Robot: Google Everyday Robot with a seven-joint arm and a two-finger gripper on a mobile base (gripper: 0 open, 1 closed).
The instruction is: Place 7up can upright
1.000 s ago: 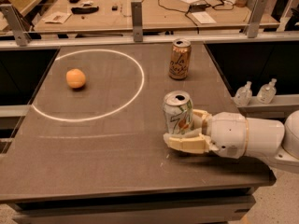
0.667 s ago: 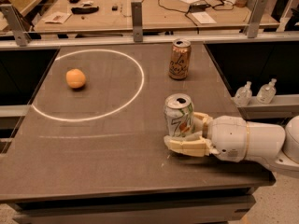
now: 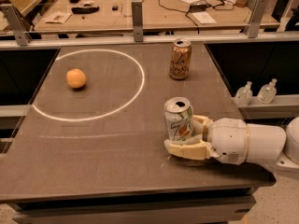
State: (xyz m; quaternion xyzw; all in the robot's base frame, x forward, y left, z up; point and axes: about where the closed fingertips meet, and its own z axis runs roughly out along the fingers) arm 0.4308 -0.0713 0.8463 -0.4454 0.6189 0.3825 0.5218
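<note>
The 7up can [image 3: 178,118], white-silver with green lettering and a red spot, stands upright near the table's front right. Its silver top faces up. My gripper [image 3: 184,134] reaches in from the right, level with the can's lower half. It is opening around the can, with one cream finger [image 3: 188,150] on the near side and the other [image 3: 202,121] showing behind it. The white arm [image 3: 247,142] extends off to the right.
A brown-orange can [image 3: 180,59] stands upright at the back right of the dark table [image 3: 112,153]. An orange [image 3: 76,78] lies inside a white circle [image 3: 135,94] on the left. Two small bottles [image 3: 255,93] stand on a ledge beyond the right edge.
The can and my gripper have shifted together a little down and toward the table's front edge. The brown-orange can and the orange have not moved.
</note>
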